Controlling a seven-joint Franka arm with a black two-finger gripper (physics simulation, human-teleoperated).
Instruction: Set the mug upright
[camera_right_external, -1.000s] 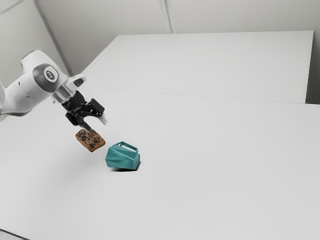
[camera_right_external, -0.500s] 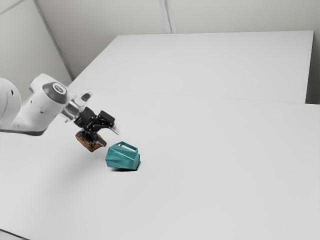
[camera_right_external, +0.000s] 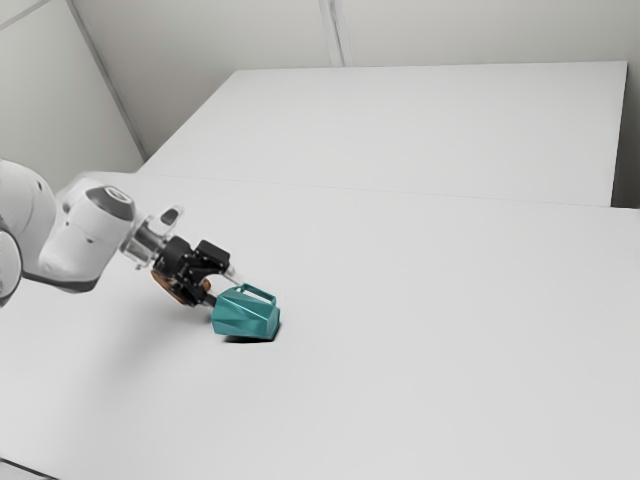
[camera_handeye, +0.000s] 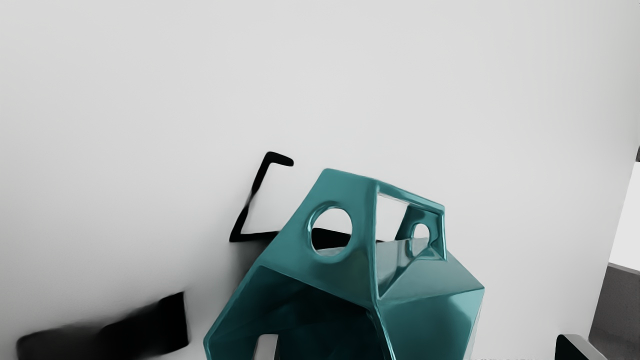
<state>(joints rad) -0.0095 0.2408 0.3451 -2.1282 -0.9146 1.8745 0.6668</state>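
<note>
The mug (camera_right_external: 245, 315) lies on its side on the table (camera_right_external: 430, 330), handle (camera_handeye: 361, 215) up. At its ten o'clock in the exterior view, the gripper (camera_right_external: 225, 290) holds its fingers (camera_handeye: 267, 348) wide apart, one at the mouth (camera_handeye: 320, 320), one outside, probably to pinch the wall. Beyond sits a brown block (camera_right_external: 165, 287). The mouth points roughly to nine o'clock, the long axis running nine to three.

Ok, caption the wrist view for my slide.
Open gripper at the mouth of the teal mug, which lies on its side.

The teal mug (camera_right_external: 245, 315) looks glossy, the white table (camera_right_external: 420, 330) smooth and matt.
</note>
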